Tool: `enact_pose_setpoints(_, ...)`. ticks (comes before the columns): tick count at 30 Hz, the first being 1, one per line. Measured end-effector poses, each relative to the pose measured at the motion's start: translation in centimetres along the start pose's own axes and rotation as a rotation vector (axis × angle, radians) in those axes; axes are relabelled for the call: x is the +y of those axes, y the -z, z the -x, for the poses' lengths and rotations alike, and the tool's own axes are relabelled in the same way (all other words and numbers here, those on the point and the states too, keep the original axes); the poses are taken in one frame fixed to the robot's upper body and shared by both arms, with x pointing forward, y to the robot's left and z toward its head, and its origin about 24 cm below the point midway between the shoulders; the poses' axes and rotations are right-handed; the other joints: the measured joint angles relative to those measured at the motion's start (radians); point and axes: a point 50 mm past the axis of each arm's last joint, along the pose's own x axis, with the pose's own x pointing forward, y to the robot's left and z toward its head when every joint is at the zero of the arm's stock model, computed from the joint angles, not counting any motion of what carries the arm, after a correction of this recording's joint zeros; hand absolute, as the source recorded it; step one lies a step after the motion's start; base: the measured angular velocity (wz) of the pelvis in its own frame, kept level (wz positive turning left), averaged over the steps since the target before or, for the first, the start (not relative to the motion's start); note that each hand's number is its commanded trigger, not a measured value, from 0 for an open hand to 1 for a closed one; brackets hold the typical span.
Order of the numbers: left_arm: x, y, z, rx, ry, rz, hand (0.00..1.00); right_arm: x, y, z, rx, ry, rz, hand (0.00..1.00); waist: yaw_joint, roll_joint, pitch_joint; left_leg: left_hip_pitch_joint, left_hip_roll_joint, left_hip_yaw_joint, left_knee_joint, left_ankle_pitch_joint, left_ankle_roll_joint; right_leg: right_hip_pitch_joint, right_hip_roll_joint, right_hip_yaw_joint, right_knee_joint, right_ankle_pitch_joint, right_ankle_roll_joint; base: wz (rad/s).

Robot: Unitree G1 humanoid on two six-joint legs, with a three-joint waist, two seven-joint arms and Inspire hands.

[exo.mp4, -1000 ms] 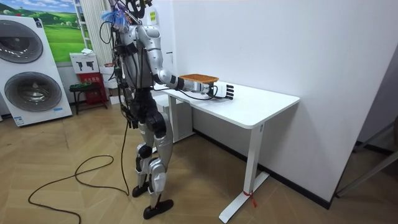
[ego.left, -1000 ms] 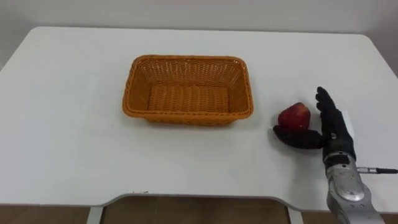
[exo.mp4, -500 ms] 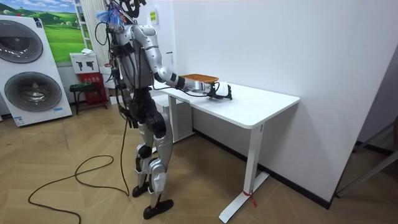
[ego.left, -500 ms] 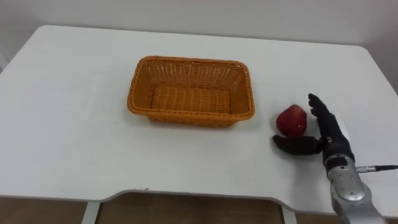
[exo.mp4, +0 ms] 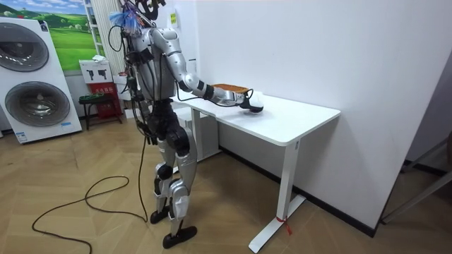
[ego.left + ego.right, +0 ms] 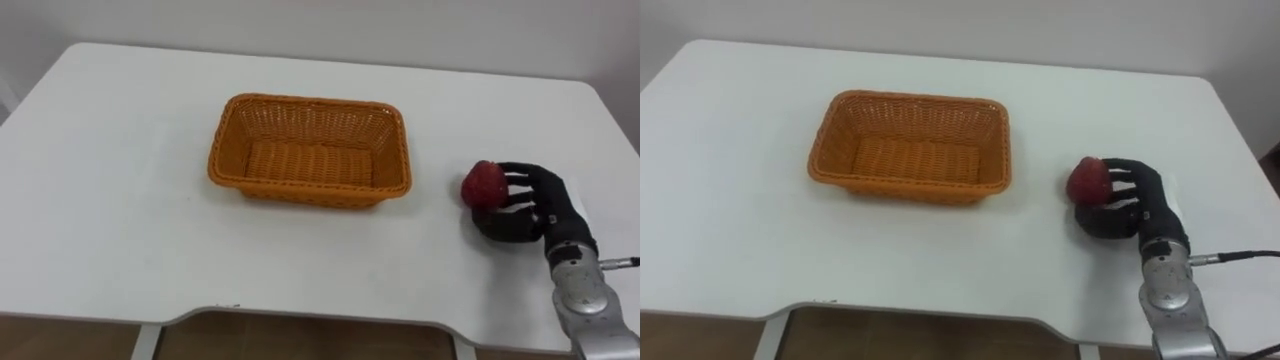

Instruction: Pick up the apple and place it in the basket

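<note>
Right hand [image 6: 545,207] has closed round the apple [image 6: 482,184].

We look down on a white table [image 6: 120,200] with rounded corners. A rectangular orange wicker basket [image 6: 300,190] stands near its middle. At the basket's three o'clock, near the table's right edge, a red apple [image 6: 483,184] sits inside the curled right hand [image 6: 530,205]; we cannot tell whether it touches the tabletop.

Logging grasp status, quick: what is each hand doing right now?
Right hand: shut on the apple.
Left hand: cannot be told.
</note>
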Motion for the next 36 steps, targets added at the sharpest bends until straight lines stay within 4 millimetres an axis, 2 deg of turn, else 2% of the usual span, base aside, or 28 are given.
enact_pose_setpoints(6, 0.0, -0.2, 0.0, -0.008, -0.006, 0.007, 0.0, 0.3, -0.3, 0.4, -0.005, 0.022, -0.032, 1.0, 0.001, 0.002, -0.0003, -0.006, 0.001, 0.005, 0.0, 0.0, 0.0, -0.007, 0.0, 0.0, 0.002, 0.0, 0.0, 0.0)
enact_pose_setpoints(12, -0.3, -0.7, -0.1, -0.017, 0.0, 0.018, 0.0, 0.1, -1.8, 0.5, -0.051, 0.031, -0.062, 1.0, 0.0, 0.024, -0.0031, -0.012, -0.001, 0.007, 0.0, 0.0, 0.0, -0.018, -0.002, 0.003, 0.005, 0.001, -0.001, -0.01)
enact_pose_setpoints(13, -0.3, -0.7, -0.1, -0.018, 0.0, 0.018, 0.0, -0.1, -2.5, 0.5, -0.081, 0.04, -0.073, 1.0, 0.0, 0.032, -0.0076, -0.016, -0.001, 0.01, 0.0, 0.001, 0.0, -0.026, -0.002, 0.005, 0.007, 0.001, -0.001, -0.07)
enact_pose_setpoints(16, -0.3, -0.4, -0.1, -0.007, -0.005, 0.019, 0.0, -0.4, -4.6, 0.6, -0.17, 0.066, -0.094, 1.0, 0.001, 0.038, -0.0076, -0.012, 0.0, 0.013, -0.001, 0.002, 0.0, -0.026, -0.001, 0.015, 0.008, 0.001, -0.001, -0.05)
enact_pose_setpoints(20, -0.4, -0.4, 0.0, -0.01, -0.011, 0.02, 0.0, -1.2, -9.1, 1.4, -0.363, 0.097, -0.17, 1.0, -0.001, 0.03, -0.0016, -0.005, 0.0, 0.013, -0.009, 0.002, -0.001, -0.019, 0.001, 0.015, -0.001, 0.001, -0.001, 0.0)
enact_pose_setpoints(23, -0.5, -0.6, -0.1, -0.018, -0.01, 0.014, 0.0, -1.5, -11.3, 2.1, -0.461, 0.1, -0.21, 1.0, 0.002, 0.021, 0.0048, 0.002, 0.0, 0.013, -0.015, 0.002, -0.001, -0.011, 0.001, 0.012, -0.002, 0.001, -0.001, 0.0)
enact_pose_setpoints(25, -0.6, -0.7, -0.1, -0.025, -0.01, 0.007, 0.0, -1.4, -12.0, 2.4, -0.495, 0.09, -0.22, 1.0, 0.005, 0.023, 0.0086, 0.001, 0.0, 0.014, -0.015, 0.002, -0.001, -0.011, 0.001, 0.014, -0.002, 0.001, -0.001, 0.0)
enact_pose_setpoints(30, -0.9, -1.3, -0.1, -0.041, 0.001, -0.004, 0.0, -0.4, -13.3, 3.1, -0.558, 0.027, -0.166, 1.0, 0.009, 0.032, 0.0115, -0.011, 0.0, 0.018, -0.015, 0.002, -0.001, -0.031, 0.001, 0.02, 0.001, 0.001, 0.0, -0.04)
enact_pose_setpoints(33, -1.3, -1.2, -0.1, -0.035, 0.011, 0.002, 0.0, 0.5, -14.0, 3.5, -0.593, -0.031, -0.138, 1.0, 0.013, 0.042, 0.0057, -0.018, 0.001, 0.025, -0.015, 0.005, -0.001, -0.042, 0.002, 0.03, 0.003, 0.002, -0.001, -0.09)
enact_pose_setpoints(34, -1.5, -1.1, 0.0, -0.032, 0.017, -0.001, 0.0, 0.9, -14.1, 3.6, -0.596, -0.055, -0.124, 0.0, 0.016, 0.045, 0.0022, -0.016, 0.001, 0.025, -0.015, 0.005, -0.001, -0.04, 0.002, 0.03, 0.003, 0.002, -0.001, 0.0)
enact_pose_setpoints(36, -1.6, -1.5, -0.1, -0.039, 0.022, -0.003, 0.0, 1.6, -14.2, 3.7, -0.599, -0.087, -0.091, 0.0, 0.025, 0.045, 0.0021, -0.017, 0.002, 0.02, -0.014, 0.005, -0.001, -0.04, 0.002, 0.029, 0.002, 0.002, -0.002, 0.02)
